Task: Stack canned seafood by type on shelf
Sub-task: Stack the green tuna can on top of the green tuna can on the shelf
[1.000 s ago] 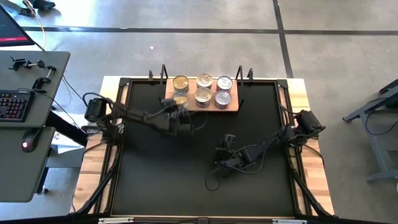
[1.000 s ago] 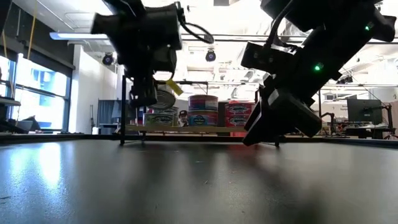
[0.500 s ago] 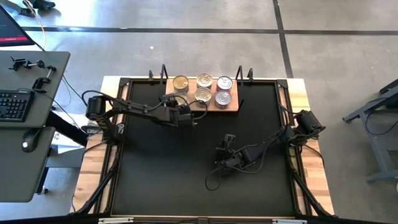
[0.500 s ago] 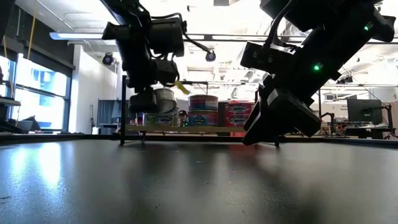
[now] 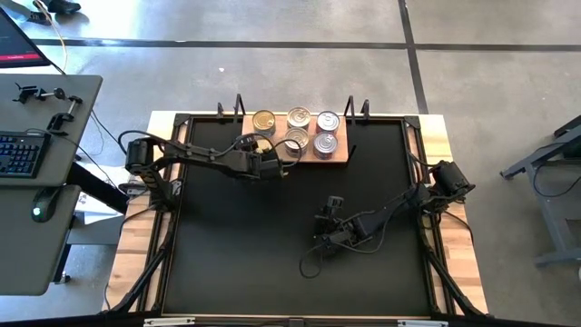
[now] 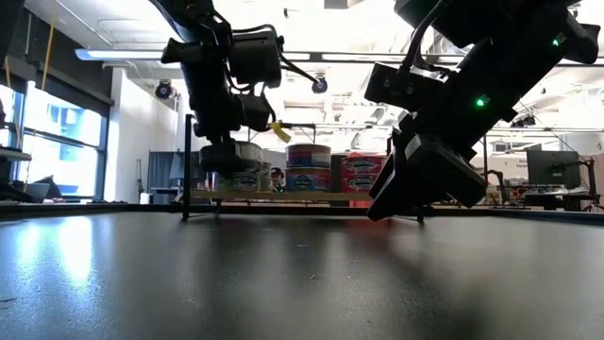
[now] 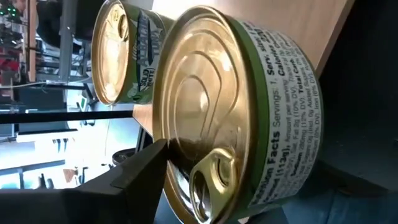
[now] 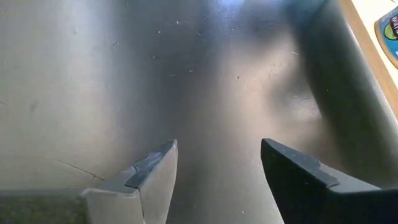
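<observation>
The shelf [image 5: 341,157] stands at the table's far edge with several tins of canned seafood [image 5: 299,118] on it, gold-lidded at the left and silver-lidded toward the right. My left gripper [image 5: 275,163] is at the shelf's near left corner, closed on a gold-lidded, green-labelled tin [image 7: 261,106]. That tin is held above the wood in front of another gold tin [image 7: 115,53]. My right gripper [image 5: 322,241] hangs open over the bare tabletop near the middle, holding nothing. My left gripper shows only one finger [image 7: 130,177], which lies beside the lid's rim [image 7: 171,155] of the near gold tin. The other finger is out of the picture. The tin is held upright above the shelf's board.
Black metal uprights [image 5: 239,107] rise at both ends of the shelf. Two-high stacks with blue and pink labels [image 6: 363,175] fill its middle and right. The black tabletop [image 5: 236,263] lies in front of the shelf; a desk with a keyboard [image 5: 23,154] stands at the left.
My left gripper has lowered the gold tin a little at the shelf's near left corner, and has turned at the wrist. The tin is still held above the board.
</observation>
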`<move>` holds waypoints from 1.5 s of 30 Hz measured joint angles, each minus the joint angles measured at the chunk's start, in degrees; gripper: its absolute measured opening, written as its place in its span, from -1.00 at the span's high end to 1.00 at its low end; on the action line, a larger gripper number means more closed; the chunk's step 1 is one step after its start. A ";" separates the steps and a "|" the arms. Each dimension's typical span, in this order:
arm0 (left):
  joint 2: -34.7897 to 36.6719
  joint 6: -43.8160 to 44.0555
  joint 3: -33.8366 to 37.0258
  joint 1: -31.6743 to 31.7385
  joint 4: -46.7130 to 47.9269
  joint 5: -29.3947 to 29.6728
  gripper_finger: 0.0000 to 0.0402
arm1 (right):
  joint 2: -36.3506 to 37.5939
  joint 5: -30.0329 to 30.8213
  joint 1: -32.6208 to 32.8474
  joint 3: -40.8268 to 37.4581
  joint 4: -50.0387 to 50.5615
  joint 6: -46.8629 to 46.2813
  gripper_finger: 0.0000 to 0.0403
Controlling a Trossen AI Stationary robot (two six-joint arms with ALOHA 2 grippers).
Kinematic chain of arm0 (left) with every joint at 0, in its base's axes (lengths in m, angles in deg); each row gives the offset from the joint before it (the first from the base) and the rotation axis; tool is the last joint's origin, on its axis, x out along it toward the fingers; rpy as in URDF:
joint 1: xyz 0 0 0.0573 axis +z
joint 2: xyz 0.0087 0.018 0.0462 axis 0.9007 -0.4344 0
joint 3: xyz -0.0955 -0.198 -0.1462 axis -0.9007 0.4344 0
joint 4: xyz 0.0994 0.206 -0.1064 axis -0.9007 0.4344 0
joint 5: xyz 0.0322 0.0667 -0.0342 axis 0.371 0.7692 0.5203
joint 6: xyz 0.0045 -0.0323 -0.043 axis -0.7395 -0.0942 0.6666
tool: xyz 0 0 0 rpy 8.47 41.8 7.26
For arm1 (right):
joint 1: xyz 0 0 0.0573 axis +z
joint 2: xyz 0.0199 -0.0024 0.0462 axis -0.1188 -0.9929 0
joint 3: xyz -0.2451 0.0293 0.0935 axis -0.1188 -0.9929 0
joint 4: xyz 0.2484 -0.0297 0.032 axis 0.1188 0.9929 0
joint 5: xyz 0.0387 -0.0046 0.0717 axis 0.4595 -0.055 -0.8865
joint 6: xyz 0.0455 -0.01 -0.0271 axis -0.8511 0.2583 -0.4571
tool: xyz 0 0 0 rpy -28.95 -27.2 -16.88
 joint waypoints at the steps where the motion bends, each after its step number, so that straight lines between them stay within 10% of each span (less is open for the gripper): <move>1: 0.29 -0.23 0.02 0.04 0.00 -0.05 -0.29 | 0.00 0.00 0.00 0.00 0.01 0.00 -0.12; 45: 9.78 -1.48 0.02 5.64 0.44 -6.02 -0.49 | 0.00 0.00 0.00 0.00 -0.93 0.05 -0.11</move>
